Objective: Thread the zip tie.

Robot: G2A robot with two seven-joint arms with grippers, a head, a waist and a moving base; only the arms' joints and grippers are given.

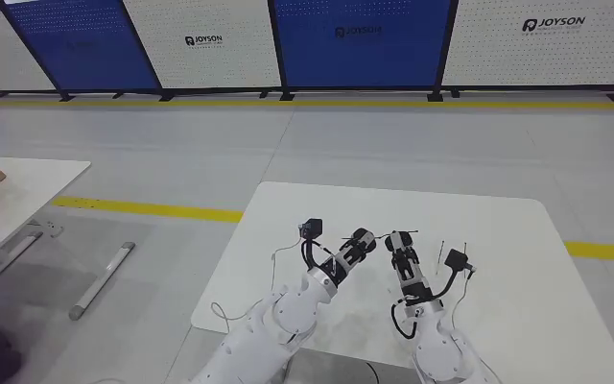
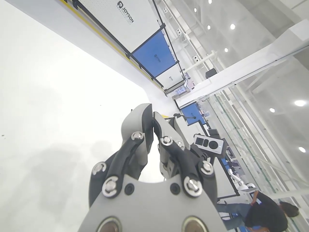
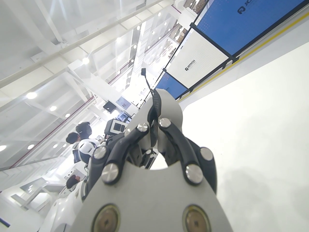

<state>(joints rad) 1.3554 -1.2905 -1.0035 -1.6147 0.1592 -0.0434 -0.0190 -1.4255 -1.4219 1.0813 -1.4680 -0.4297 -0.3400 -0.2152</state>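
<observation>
A white table [image 1: 480,288] is standing on a pale grey floor [image 1: 192,144]. A yellow line [image 1: 144,207] is running across that floor, and blue and white panels [image 1: 360,38] are lining the far side of the room. Over the middle of the table the two arms are sitting close together. The right pincer [image 3: 155,97] is clenching a black zip tie [image 3: 146,80] — its thin strap is poking out past the fingertips, with the small square head up in the air, clear of the table. The left pincer [image 2: 152,121], just to the left, is clenched too — fingertips pressing against each other.
</observation>
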